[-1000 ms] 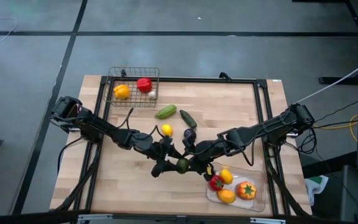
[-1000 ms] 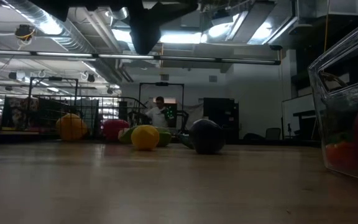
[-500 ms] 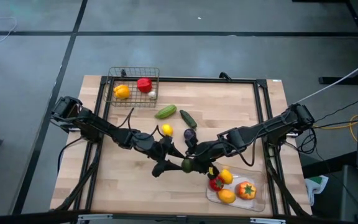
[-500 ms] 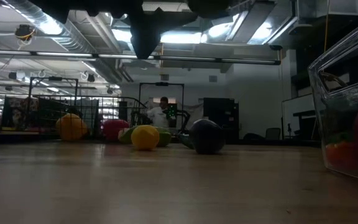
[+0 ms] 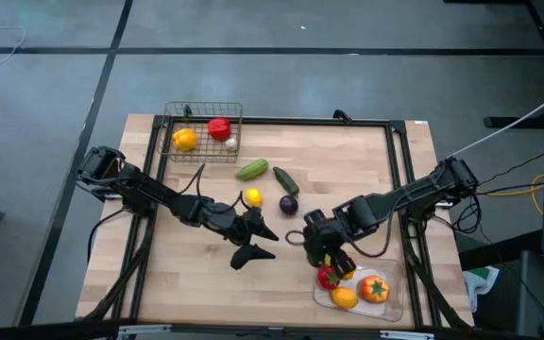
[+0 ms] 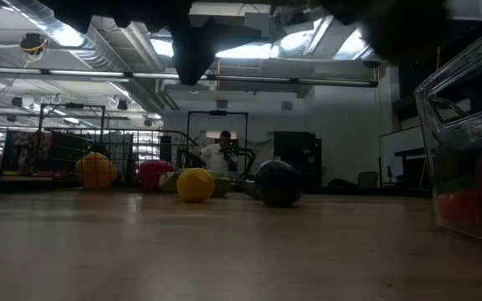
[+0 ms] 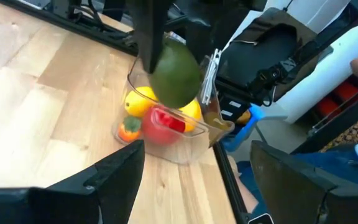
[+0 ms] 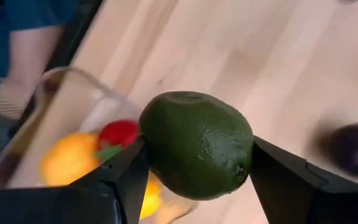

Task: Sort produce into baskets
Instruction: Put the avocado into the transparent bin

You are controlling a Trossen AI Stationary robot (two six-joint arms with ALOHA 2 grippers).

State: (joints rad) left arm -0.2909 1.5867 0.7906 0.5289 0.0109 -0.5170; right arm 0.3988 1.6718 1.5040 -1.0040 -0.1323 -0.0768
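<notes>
Avocado is clamped in my right tool, up off the worktop right by the clear tray of fruit. My left tool sits nearby, wide open, holding nothing.

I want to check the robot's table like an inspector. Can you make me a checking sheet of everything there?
Surface: wooden table, bare in front.
Job's things: wire basket with three pieces; clear tray with several; lemon, eggplant, two green vegetables loose mid-table.
Clutter: nothing seen.
Grippers: right gripper shut on avocado near the tray; left gripper open, empty, mid-table.
Cables: along both arms, off the right edge.
Surroundings: grey floor; a person in the far room.
</notes>
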